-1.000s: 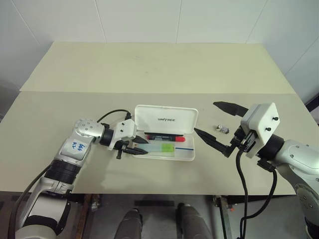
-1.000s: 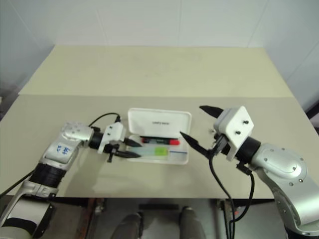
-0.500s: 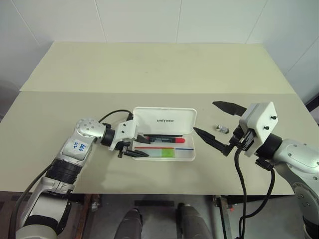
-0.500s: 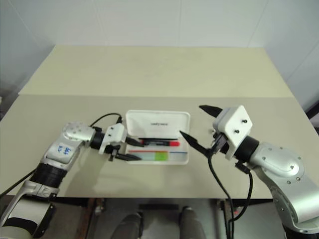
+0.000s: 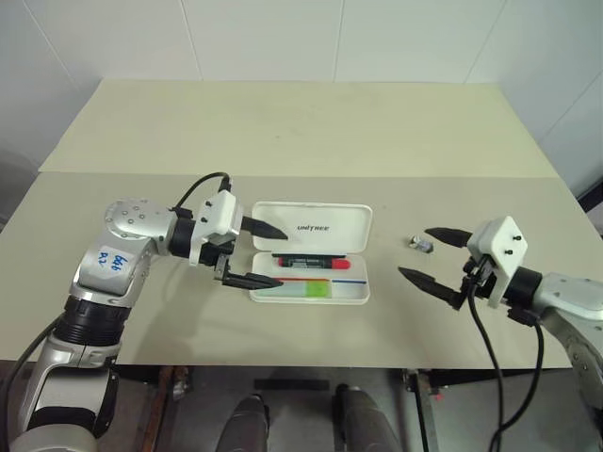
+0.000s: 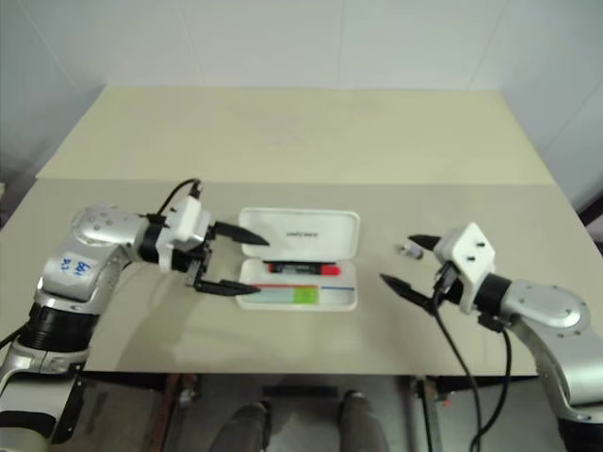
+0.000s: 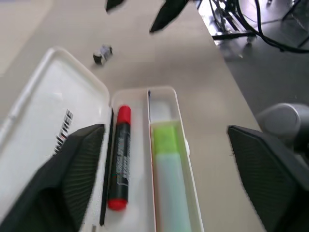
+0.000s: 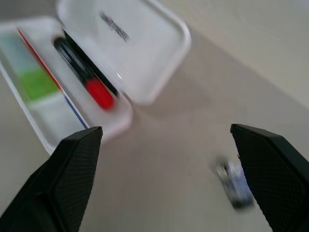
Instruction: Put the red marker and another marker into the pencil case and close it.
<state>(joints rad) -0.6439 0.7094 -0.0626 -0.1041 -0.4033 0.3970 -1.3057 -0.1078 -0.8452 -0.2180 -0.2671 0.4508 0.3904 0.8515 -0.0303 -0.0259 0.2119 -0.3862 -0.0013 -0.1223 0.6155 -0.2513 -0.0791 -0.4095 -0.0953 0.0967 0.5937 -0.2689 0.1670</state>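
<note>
Here the case (image 5: 311, 262) lies open at centre frame on the desk (image 5: 283, 132), lid (image 5: 314, 227) tilted back on its far edge. The red marker (image 5: 306, 261) rests in the tray's rear half; the green-capped marker (image 5: 303, 289) rests in the front half, so only closing remains. The left gripper (image 5: 262, 254) hovers at the case's left end, jaws spread wide and empty, one finger over the lid's corner and one over the tray's. The right gripper (image 5: 426, 254) hangs at lower right, apart from the case, jaws likewise wide and empty. A small metal object (image 5: 420, 244) lies just beside it. Risk: a push on the lid from one end may skid or twist the unheld case rather than fold it shut.
</note>
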